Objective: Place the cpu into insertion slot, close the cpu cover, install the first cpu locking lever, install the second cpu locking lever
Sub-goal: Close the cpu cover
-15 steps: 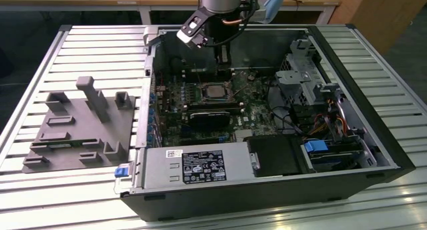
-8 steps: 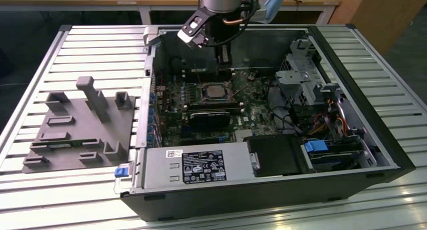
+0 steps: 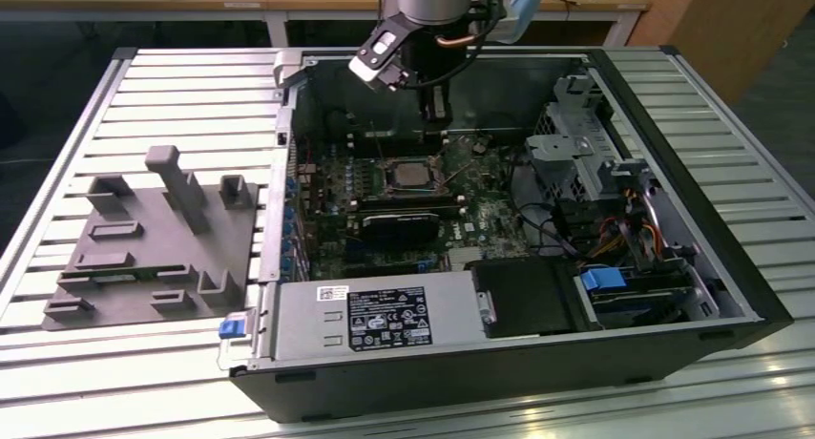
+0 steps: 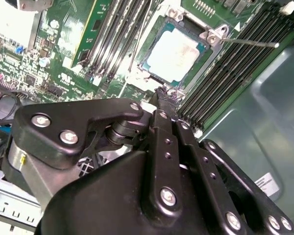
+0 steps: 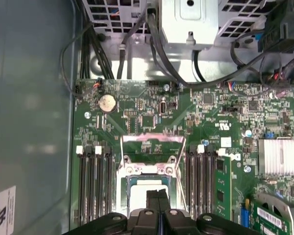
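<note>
Cpu (image 4: 174, 51) is sitting flat in the insertion slot (image 4: 146, 62), silvery top facing up. First step is reading as done. Cpu cover (image 5: 152, 139) is standing swung back off the socket, with board showing through its cut-out, so it is not yet closed. A thin locking lever (image 4: 250, 43) is sticking out from the socket corner over the memory slots (image 4: 235, 73) and looking unlatched. The other lever I cannot make out for sure. By my reading, three steps are remaining.

Pincer (image 4: 161, 93) is hovering just beside the socket's edge, fingers pressed together and carrying nothing.

Room: memory slots are flanking the socket closely on both sides, and the case wall (image 5: 29, 122) is running near one bank. Cables (image 5: 137, 44) are hanging beyond the raised cover, well apart from the socket. Space straight above the socket is looking open. In the exterior view the case is lying open on the slatted desk (image 3: 191, 76), with a grey fixture (image 3: 153, 239) sitting at that view's left.
</note>
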You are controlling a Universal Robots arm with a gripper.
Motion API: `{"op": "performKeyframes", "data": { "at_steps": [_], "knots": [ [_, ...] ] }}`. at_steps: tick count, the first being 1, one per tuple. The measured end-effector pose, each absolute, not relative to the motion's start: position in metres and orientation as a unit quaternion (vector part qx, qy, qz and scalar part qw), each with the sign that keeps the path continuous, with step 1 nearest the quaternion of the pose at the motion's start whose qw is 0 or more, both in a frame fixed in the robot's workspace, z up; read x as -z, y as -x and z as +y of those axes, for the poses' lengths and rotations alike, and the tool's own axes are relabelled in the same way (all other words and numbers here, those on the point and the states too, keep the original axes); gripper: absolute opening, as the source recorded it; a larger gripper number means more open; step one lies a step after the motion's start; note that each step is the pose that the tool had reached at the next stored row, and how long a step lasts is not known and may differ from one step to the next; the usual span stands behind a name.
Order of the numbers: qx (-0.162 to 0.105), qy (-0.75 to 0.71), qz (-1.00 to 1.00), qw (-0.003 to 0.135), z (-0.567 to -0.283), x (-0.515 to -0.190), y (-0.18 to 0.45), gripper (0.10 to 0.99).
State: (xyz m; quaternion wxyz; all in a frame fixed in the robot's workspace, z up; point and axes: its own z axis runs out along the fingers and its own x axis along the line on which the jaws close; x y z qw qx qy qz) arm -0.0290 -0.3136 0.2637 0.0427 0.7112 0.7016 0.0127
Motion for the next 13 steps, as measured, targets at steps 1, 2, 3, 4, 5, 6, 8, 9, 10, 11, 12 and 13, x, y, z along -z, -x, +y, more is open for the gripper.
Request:
{"op": "performKeyframes", "data": {
  "at_steps": [1,2,3,4,5,6,8,9,10,11,12,13],
  "knots": [
    [-0.013,-0.711,0.702,0.043,-0.314,-0.264,0.028,0.102],
    [-0.013,-0.711,0.702,0.043,-0.314,-0.264,0.026,0.102],
    [-0.013,-0.711,0.702,0.043,-0.314,-0.264,0.025,0.102],
    [-0.013,-0.711,0.702,0.043,-0.314,-0.264,0.024,0.102],
    [-0.013,-0.711,0.702,0.043,-0.314,-0.264,0.023,0.102],
    [-0.013,-0.711,0.702,0.043,-0.314,-0.264,0.021,0.102],
    [-0.013,-0.711,0.702,0.043,-0.314,-0.264,0.018,0.102],
    [-0.013,-0.711,0.702,0.043,-0.314,-0.264,0.017,0.102],
    [-0.013,-0.711,0.702,0.043,-0.314,-0.264,0.015,0.102],
    [-0.013,-0.711,0.702,0.043,-0.314,-0.264,0.013,0.102],
    [-0.013,-0.711,0.702,0.043,-0.314,-0.264,0.011,0.102],
    [-0.013,-0.711,0.702,0.043,-0.314,-0.264,0.009,0.102]
  ]
}}
